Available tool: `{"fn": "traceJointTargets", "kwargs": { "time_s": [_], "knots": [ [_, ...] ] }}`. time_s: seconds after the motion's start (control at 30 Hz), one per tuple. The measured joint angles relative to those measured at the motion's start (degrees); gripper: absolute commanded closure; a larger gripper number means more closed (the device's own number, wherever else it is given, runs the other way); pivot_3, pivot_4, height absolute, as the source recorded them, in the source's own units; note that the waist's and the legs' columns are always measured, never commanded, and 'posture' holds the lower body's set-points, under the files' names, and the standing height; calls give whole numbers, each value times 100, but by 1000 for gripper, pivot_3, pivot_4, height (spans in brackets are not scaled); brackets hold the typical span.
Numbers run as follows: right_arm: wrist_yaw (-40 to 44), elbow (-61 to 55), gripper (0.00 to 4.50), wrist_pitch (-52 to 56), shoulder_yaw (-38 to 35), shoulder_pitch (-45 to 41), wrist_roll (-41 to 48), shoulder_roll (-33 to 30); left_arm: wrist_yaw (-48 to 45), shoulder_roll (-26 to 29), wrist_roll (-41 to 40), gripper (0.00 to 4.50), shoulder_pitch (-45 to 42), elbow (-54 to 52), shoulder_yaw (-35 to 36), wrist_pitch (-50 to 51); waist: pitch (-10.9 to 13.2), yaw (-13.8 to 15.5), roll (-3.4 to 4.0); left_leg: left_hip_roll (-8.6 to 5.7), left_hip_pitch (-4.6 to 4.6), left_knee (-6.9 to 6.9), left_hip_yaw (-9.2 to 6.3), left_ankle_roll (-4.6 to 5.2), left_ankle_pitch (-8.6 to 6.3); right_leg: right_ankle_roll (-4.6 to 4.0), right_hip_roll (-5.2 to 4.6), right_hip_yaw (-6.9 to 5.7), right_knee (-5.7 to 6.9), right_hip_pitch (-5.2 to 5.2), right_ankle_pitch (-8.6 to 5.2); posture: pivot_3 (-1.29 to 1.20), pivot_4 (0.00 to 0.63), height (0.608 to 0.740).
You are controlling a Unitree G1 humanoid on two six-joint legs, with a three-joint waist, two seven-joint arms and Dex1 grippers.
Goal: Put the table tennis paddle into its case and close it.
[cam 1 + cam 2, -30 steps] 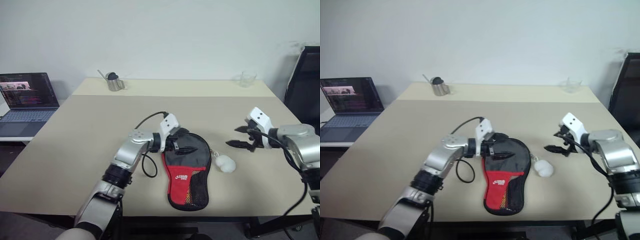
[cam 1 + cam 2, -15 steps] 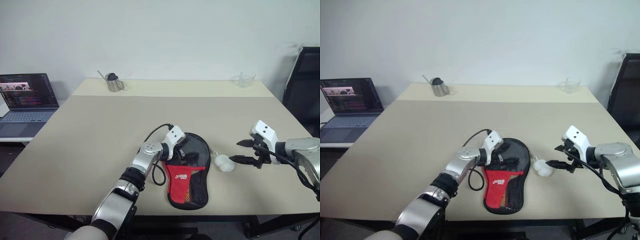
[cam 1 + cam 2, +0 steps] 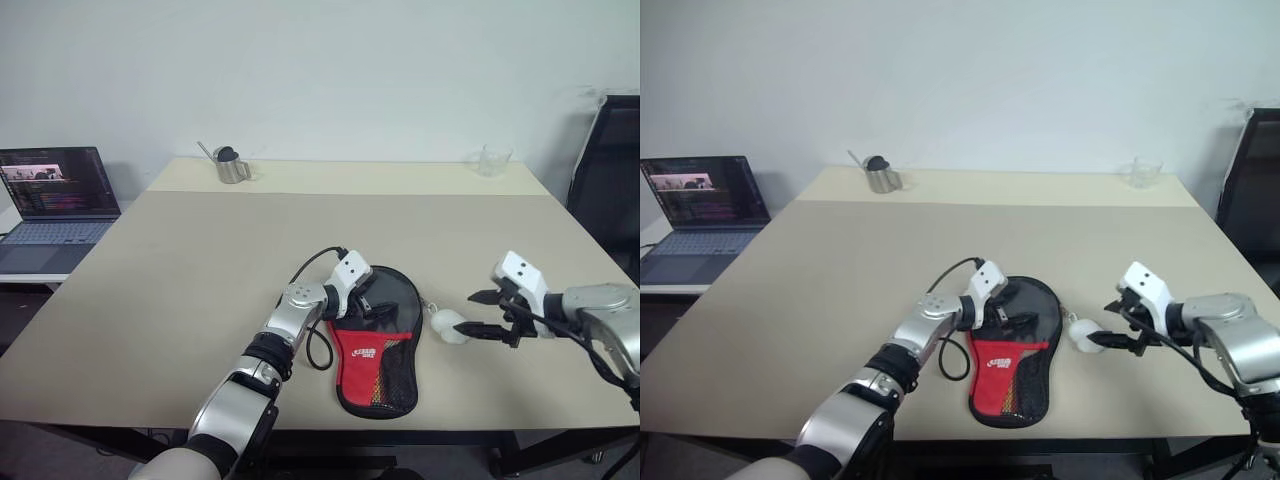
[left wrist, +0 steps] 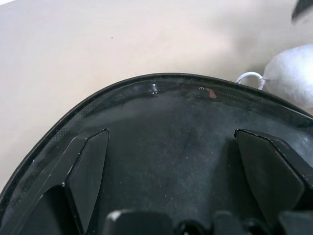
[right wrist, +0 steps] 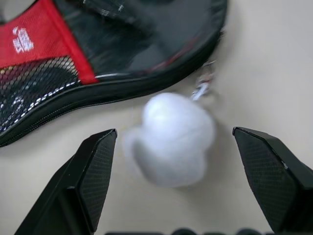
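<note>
Right gripper (image 3: pixel 482 314) now nearer case (image 3: pixel 378 345) edge (both jaws spread, empty).

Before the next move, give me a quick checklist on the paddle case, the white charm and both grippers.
1. Case flat on the table: ok.
2. Left gripper over the case's round end, jaws open: ok.
3. Right gripper open, white fluffy charm between its fingers, not pinched: ok.
4. Charm attached to the case by its small ring: ok.
5. Paddle inside the case: cannot tell.
6. Zip fully closed: cannot tell.
</note>
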Motion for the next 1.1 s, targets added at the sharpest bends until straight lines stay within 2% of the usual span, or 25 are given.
{"fn": "traceJointTargets", "kwargs": {
  "time_s": [0.37, 0.67, 0.77, 1.0, 1.1],
  "knots": [
    [-338, 53, 340, 59, 411, -77, -63, 238, 31, -211, -30, 0, -57, 391, 269, -99, -4, 24, 1, -11, 8, 2, -18, 0, 0, 5, -8, -17, -15, 25, 1, 0, 150, 740],
    [-602, 567, 340, 30, 678, -344, -461, 404, 2, -324, -34, 0, -90, 526, 362, -122, -17, 35, 18, 16, 6, -3, -27, 8, -6, 13, -16, -47, -75, 65, 6, 0, 150, 740],
    [-630, 696, 929, -26, 708, -378, -532, 431, -19, -340, -33, 0, -85, 514, 361, -121, -18, 49, 17, 18, 4, -3, -24, 17, -12, 16, -17, -45, -84, 68, 7, 0, 150, 740],
    [-537, 819, 3252, -185, 727, -368, -548, 378, 8, -342, 13, 0, -84, 514, 358, -121, -20, 50, 19, 18, 6, -2, -25, 19, -13, 17, -16, -48, -83, 69, 8, 0, 150, 740],
    [-416, 781, 3880, -223, 726, -313, -532, 232, 8, -347, 17, 0, -82, 514, 358, -121, -22, 52, 20, 18, 6, -3, -25, 19, -13, 17, -16, -48, -86, 70, 7, 0, 150, 740]
  ]
}}
